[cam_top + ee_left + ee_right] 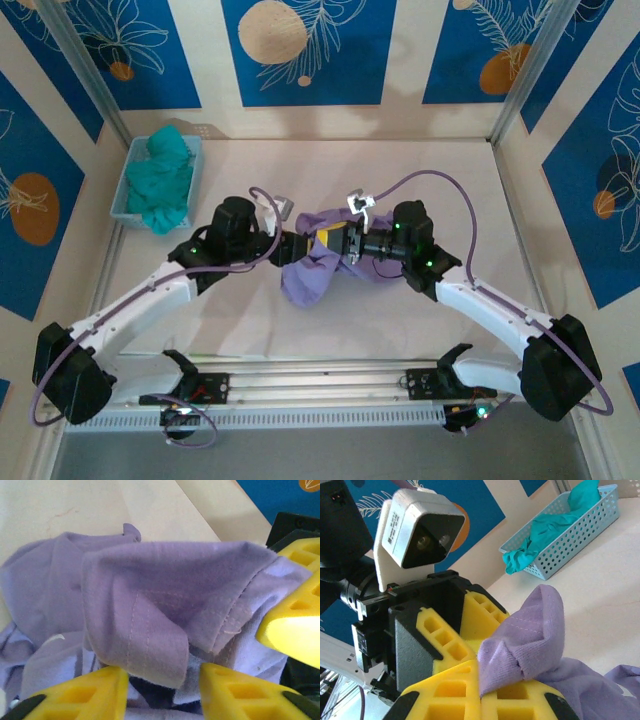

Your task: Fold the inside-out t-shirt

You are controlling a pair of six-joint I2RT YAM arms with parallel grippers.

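Right of the light blue perforated plastic basket (124, 196) with its teal-green cloth (165, 180), and nearer the arm bases, the lavender inside-out cloth t-shirt (300, 280) sits as a crumpled lump with its stitching showing. Its long axis runs from below the left claw across to under the right wrist, with one lobe toward the arm bases. The right gripper (482, 680) has its yellow fingers pressed together on a raised fold of the shirt. The left gripper (162, 674) meets it from the basket side, fingers spread, a hemmed fold hanging loose in the gap.
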